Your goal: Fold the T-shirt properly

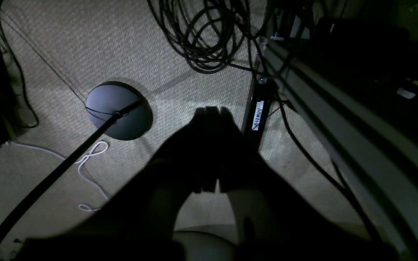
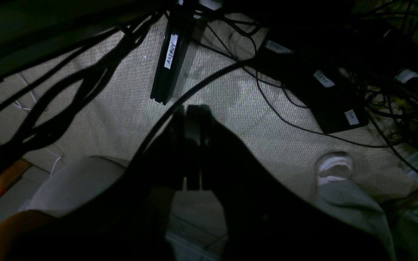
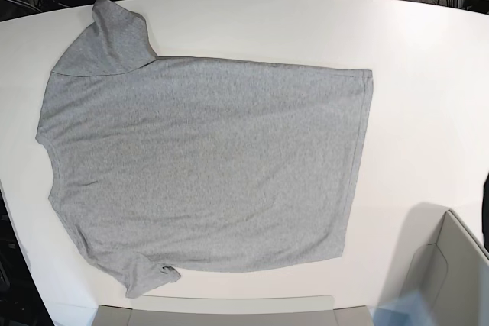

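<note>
Base view: a grey T-shirt [image 3: 202, 166] lies spread flat, plain side up, across a white table [image 3: 412, 43], collar end toward the view's left and hem toward its right, one sleeve reaching the far edge and the other bunched near the close edge. No fold has been made, and neither arm reaches over the cloth. A pale bin [image 3: 447, 269] sits at the table's near right corner.

Both wrist cameras look down past the table to a beige carpet [image 1: 67, 47]. The left gripper [image 1: 210, 110] is clenched with nothing between its jaws, hanging above the floor near a round black stand base [image 1: 118, 110], a coil of black cables [image 1: 205, 36] and a labelled black bar [image 1: 258, 114]. The right gripper [image 2: 192, 108] is likewise closed on nothing, above tangled cables [image 2: 67, 94], with a person's white shoe [image 2: 334, 166] nearby.

The risks appear to lie in the first approach. Jaws left closed would push the fabric rather than pinch it, rucking the smooth body. The bunched near sleeve could be folded under unnoticed, leaving a lopsided result. An arm swinging up from so low might also snag a cable.
</note>
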